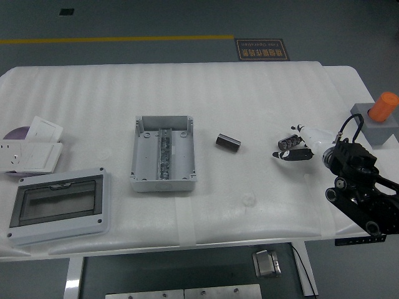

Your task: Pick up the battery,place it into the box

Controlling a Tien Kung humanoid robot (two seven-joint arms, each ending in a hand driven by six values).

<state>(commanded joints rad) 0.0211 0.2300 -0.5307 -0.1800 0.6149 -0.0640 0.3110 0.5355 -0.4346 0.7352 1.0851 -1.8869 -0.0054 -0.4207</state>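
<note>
1. At the far left of the white tabletop [249, 93] lay a small stack of white switch plates [32, 149], and just in front of them a grey enclosure cover with a dark window [57, 205]. Neither belonged to the task.
2. Left of centre sat the open grey box [163, 152], its mouth upward, with a metal rail [164, 156] running down its middle. Nothing else lay inside it.
3. Right of the box, apart from it and not yet picked up, the battery [228, 142] lay on its side, a short dark cylinder.
4. By my judgement the battery would be stiff and fairly dense for its size, with a smooth round wall. It could roll or slip if nudged, so the best hold would be across its middle, on opposite sides of the round wall.
5. Further right, the right hand [298, 146] reached in from the lower right corner over the tabletop. Its fingers [293, 154] looked loosely apart around another small dark cylinder, well short of the battery.
6. At the right edge stood a grey block with an orange knob [379, 118], clear of the working area.
7. The left hand was not in view.
</note>
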